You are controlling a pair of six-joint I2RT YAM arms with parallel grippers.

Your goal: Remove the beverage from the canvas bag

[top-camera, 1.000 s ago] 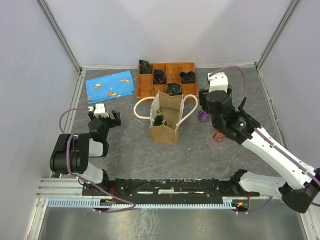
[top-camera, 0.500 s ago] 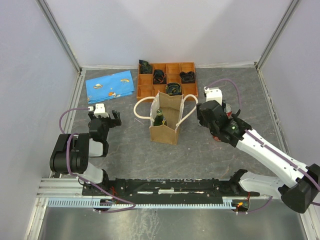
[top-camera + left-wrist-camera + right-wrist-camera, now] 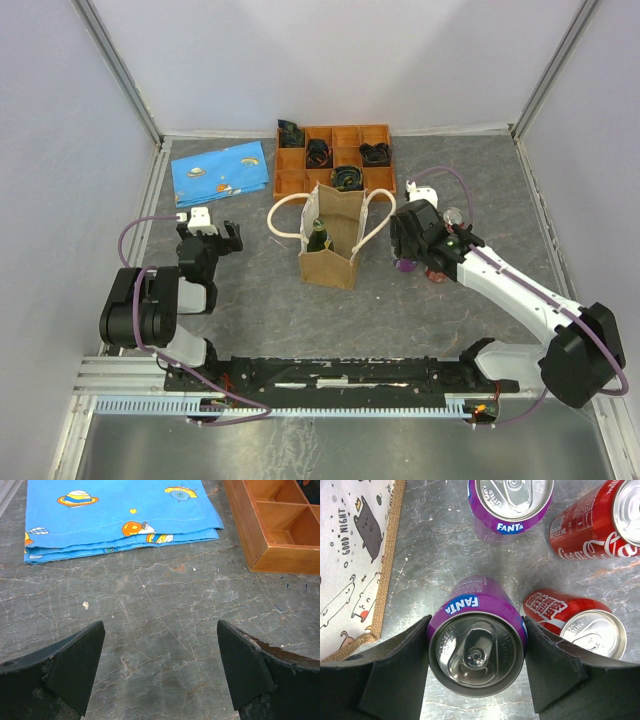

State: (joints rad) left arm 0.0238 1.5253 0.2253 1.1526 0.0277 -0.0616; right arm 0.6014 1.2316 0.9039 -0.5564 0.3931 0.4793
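Robot lab test cell: boxed in by plain pale walls (image 3: 330,60) on aluminium posts (image 3: 118,68) across the upper frame, floored with grey marbled tabletop (image 3: 280,310), edged at bottom by a cabled mounting rail (image 3: 330,372).

1. The left arm (image 3: 150,305) is built of bulky black joint housings, with a white block (image 3: 200,218) just behind its tool.
2. The right arm (image 3: 520,295) wears long white link shells between black joints.
3. A thin purple cable (image 3: 123,243) loops beside each arm.
4. The left tool (image 3: 160,670) has two matte black, wedge-shaped fingers (image 3: 75,665), chipped pale along the edges.
5. The right tool (image 3: 476,650) has the same broad black fingers (image 3: 385,680), with flat faces.
6. A black base rail (image 3: 330,372) carries both arms.
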